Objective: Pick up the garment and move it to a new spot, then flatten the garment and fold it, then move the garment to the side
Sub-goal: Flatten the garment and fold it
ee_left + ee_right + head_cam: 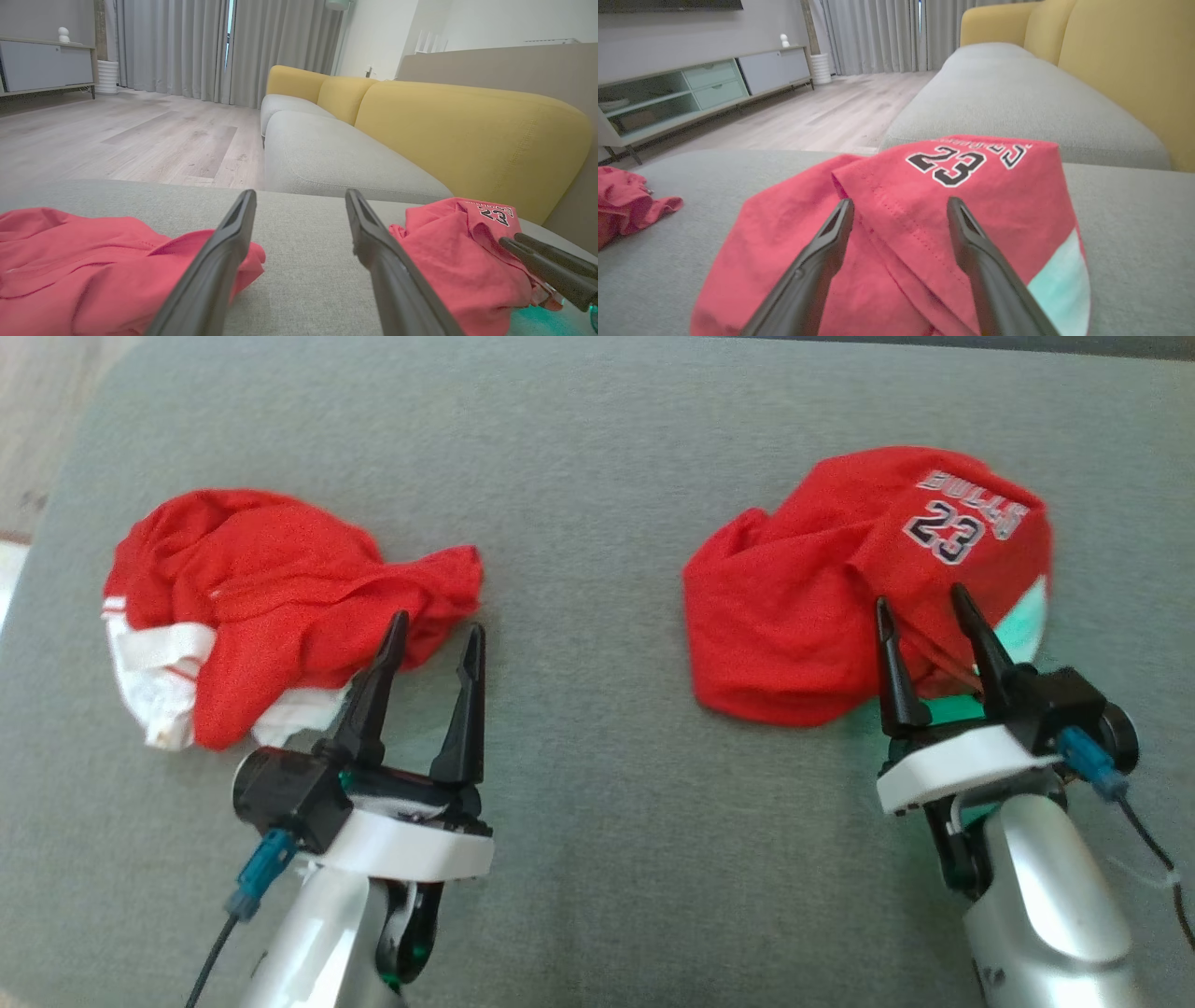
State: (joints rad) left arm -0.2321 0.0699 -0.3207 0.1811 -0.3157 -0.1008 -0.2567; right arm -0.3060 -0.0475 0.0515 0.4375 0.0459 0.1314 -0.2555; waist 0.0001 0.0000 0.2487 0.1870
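Right claw [917, 595], fingers spread wide and empty, points over the near edge of a crumpled red jersey [822, 588] marked 23, which lies straight ahead and below it. Left claw [440, 621], equally wide and empty, has its tips at the near right corner of a second red heap [243, 579] with white trim. Neither garment shows a clear long axis. Each arm is nearest its own. Both lie well apart on a grey cushion [597, 448]. Beyond are a yellow sofa [467, 130], wood floor [140, 135] and curtains [187, 46].

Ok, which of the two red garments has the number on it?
The right-hand garment, by the open right gripper: it shows a black 23. The left-hand garment has white bands and no visible number.
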